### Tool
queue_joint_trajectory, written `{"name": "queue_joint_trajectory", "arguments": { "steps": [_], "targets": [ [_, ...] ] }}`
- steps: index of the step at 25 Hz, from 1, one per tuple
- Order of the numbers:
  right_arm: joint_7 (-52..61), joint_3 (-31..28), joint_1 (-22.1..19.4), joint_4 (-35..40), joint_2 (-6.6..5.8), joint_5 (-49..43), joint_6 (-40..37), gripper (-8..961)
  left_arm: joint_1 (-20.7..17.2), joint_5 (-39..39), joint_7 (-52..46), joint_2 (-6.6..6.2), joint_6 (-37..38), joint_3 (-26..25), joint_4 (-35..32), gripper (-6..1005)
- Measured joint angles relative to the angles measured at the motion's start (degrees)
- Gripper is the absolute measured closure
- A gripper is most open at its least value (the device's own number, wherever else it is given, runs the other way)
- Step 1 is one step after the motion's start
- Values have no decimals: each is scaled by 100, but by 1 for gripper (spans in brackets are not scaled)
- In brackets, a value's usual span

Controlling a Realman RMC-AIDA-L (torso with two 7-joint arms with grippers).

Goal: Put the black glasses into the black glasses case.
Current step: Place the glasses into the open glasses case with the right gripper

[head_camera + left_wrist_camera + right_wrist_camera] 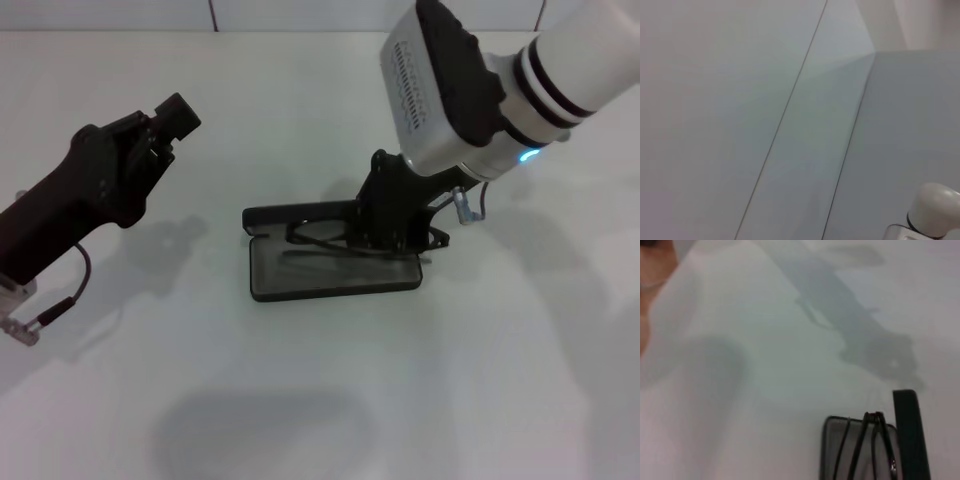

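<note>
1. We are viewing a white table [300, 400] with an open, flat, rectangular black glasses case [330, 270] with grey lining lying near its centre. The lid [300, 215] is standing up along the far edge of the tray.
2. We are locating the thin, dark-framed black glasses [325, 245] over the open case: the slim temple arms are above the grey lining, and the front part is partly hidden behind the right gripper.
3. We are observing the right gripper [395, 225], black below a white wrist housing, positioned low over the right end of the case, at the glasses. We cannot tell whether its fingers are clenched on the frame or released.
4. In the right wrist view, we are seeing the case [910, 430] with the temple arms of the glasses [860, 450] above the grey lining.
5. We are noting the left gripper [170, 120], black, hovering well left of the case, above the table. Its fingers are closed.
</note>
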State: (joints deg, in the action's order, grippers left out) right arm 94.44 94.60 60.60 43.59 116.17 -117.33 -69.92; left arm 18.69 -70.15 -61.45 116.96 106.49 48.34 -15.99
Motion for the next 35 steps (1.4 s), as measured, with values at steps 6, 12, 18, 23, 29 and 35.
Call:
{"name": "queue_joint_trajectory", "arguments": {
  "steps": [6, 12, 18, 23, 29, 35],
  "targets": [
    [12, 148, 84, 19, 2, -86, 327, 831, 50, 1, -34, -4, -61, 10, 0, 972],
    [91, 306, 140, 19, 2, -159, 650, 830, 76, 0, -27, -7, -150, 8, 0, 973],
    [91, 506, 147, 75, 2, -157, 848, 829, 107, -5, 0, -3, -220, 27, 0, 973],
    [66, 545, 155, 83, 2, -136, 875, 828, 119, -8, 7, -1, -293, 27, 0, 973],
    [63, 516, 119, 199, 1, -96, 772, 679, 168, -9, 15, -12, -343, 26, 0, 973],
    [89, 166, -220, 743, -9, -113, 193, 680, 173, -8, 18, -33, -354, 17, 0, 972]
  ]
}}
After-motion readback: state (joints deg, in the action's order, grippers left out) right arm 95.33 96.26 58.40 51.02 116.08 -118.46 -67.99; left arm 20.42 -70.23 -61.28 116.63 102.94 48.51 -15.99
